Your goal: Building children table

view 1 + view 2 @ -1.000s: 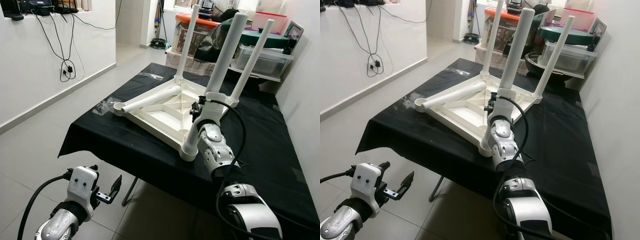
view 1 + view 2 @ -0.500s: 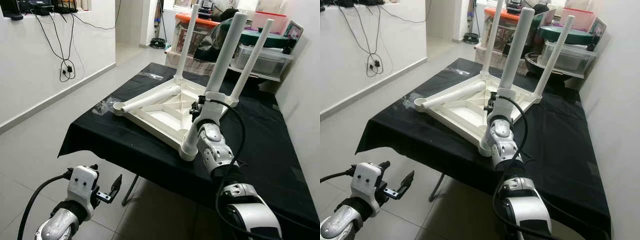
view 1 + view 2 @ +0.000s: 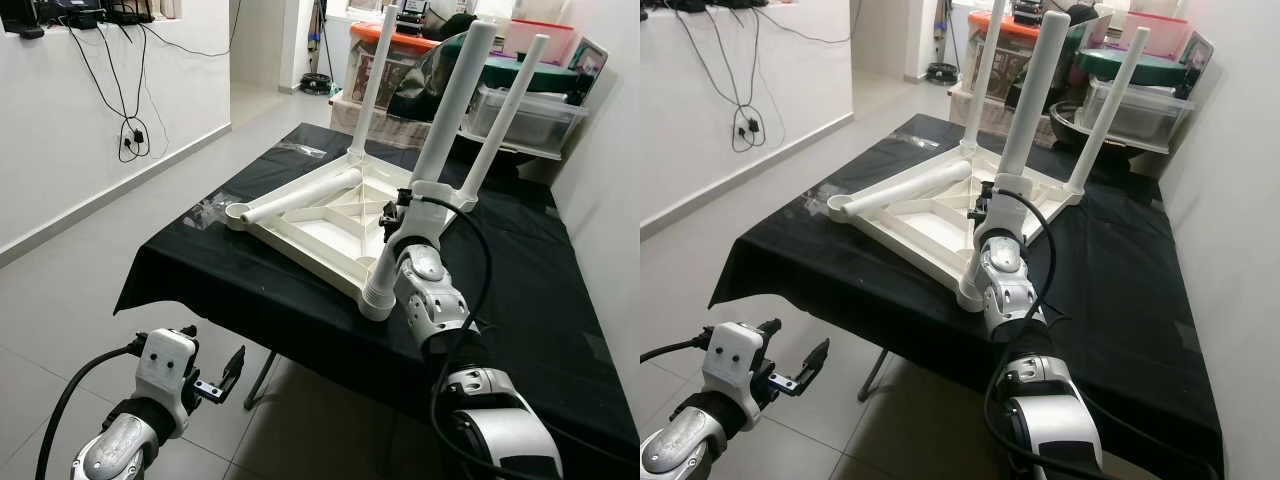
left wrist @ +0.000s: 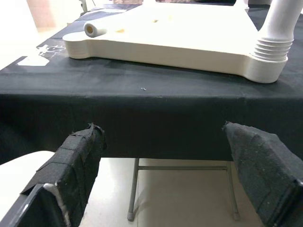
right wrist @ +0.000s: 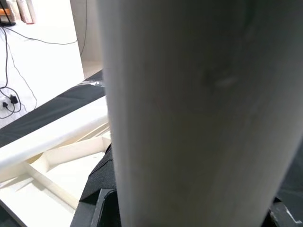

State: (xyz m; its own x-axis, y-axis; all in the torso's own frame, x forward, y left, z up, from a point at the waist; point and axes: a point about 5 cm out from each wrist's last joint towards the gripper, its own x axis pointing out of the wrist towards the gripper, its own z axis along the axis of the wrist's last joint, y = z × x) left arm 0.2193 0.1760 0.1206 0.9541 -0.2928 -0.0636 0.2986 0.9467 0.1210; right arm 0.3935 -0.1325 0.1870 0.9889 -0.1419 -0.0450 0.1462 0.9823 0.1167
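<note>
Lying upside down on the black-draped table (image 3: pixel 250 290), the white tabletop (image 3: pixel 330 215) carries 3 upright legs and a loose leg (image 3: pixel 300 197) at 9 o'clock, while the right gripper (image 3: pixel 400 215) seems clenched on the near leg (image 3: pixel 440 130) and the left gripper (image 3: pixel 225 375) hangs spread

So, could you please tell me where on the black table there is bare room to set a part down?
The widest bare patch of the table is to the right of the tabletop, out to the wall. A narrower strip runs along the near edge on the left. The middle is crowded by the tabletop, the loose leg and the right gripper; plastic wrap lies at the left edge.
</note>
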